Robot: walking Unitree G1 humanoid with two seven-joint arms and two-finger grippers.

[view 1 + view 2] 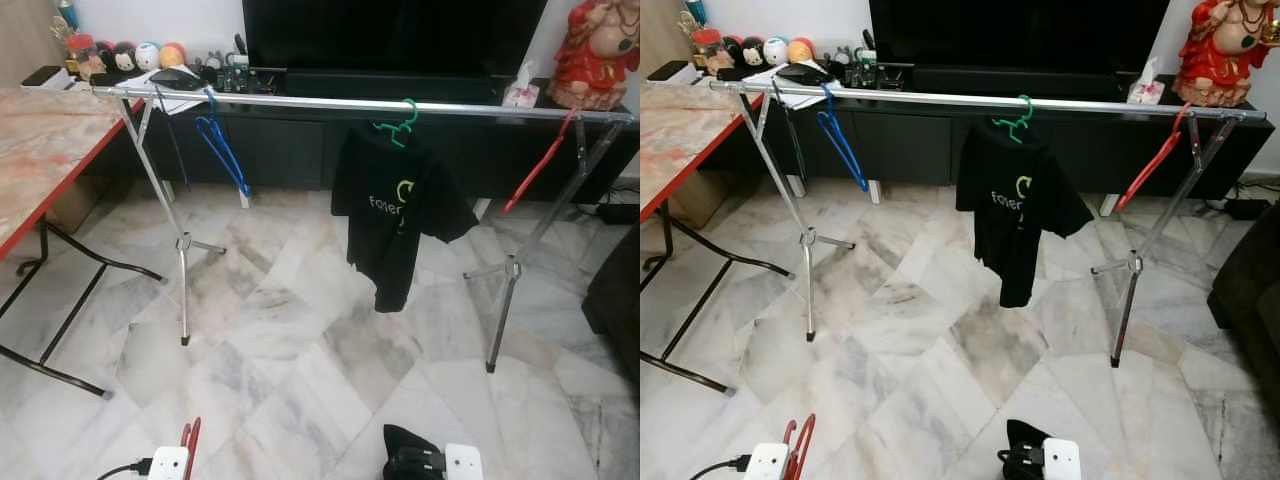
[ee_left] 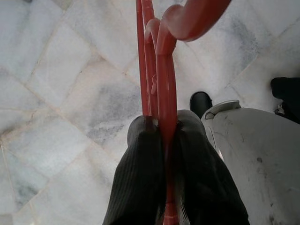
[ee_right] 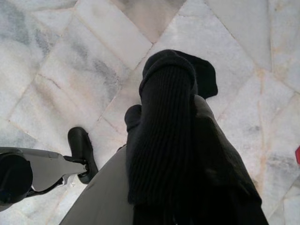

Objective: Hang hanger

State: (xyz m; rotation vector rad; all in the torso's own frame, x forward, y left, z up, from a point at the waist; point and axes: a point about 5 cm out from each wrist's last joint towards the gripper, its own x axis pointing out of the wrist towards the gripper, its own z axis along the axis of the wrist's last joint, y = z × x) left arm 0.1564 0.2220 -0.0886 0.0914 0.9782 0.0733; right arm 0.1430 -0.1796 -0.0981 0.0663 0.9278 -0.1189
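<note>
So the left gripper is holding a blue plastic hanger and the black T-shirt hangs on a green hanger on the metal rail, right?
Not quite. The hanger clamped in the left gripper is a red plastic hanger, as the left wrist view shows. The black T-shirt does hang on a green hanger on the metal rail.

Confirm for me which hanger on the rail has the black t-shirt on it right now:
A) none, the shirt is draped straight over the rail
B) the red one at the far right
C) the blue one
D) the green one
D: the black t-shirt hangs from the green hanger, hooked over the rail near its middle; the blue hanger and the red hanger on the rail hang bare.
</note>
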